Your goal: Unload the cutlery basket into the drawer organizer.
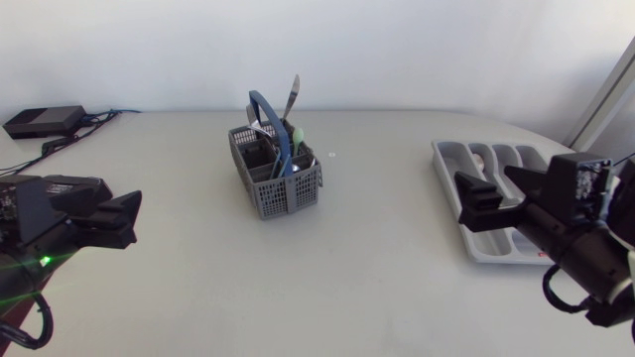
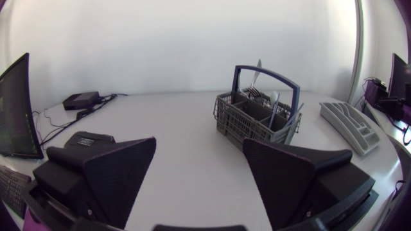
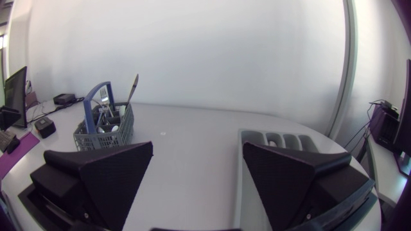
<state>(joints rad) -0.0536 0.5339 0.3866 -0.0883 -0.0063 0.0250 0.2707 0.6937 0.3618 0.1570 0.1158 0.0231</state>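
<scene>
A grey cutlery basket (image 1: 276,172) with a blue handle stands at the table's middle, holding a knife and several other upright pieces. It shows far ahead of my left gripper (image 2: 199,170) as basket (image 2: 255,119), and ahead and to one side of my right gripper (image 3: 198,172) as basket (image 3: 104,128). The light grey drawer organizer (image 1: 478,164) lies at the right, partly covered by my right gripper (image 1: 501,193), which hangs open above it. My left gripper (image 1: 109,220) stays open at the table's left edge, nothing between its fingers. The organizer (image 3: 279,140) lies under the right fingers.
A black box (image 1: 45,121) with cables sits at the back left corner, seen too as the black box (image 2: 81,99). A small white speck (image 1: 332,155) lies on the table right of the basket. Bare tabletop spreads between basket and organizer.
</scene>
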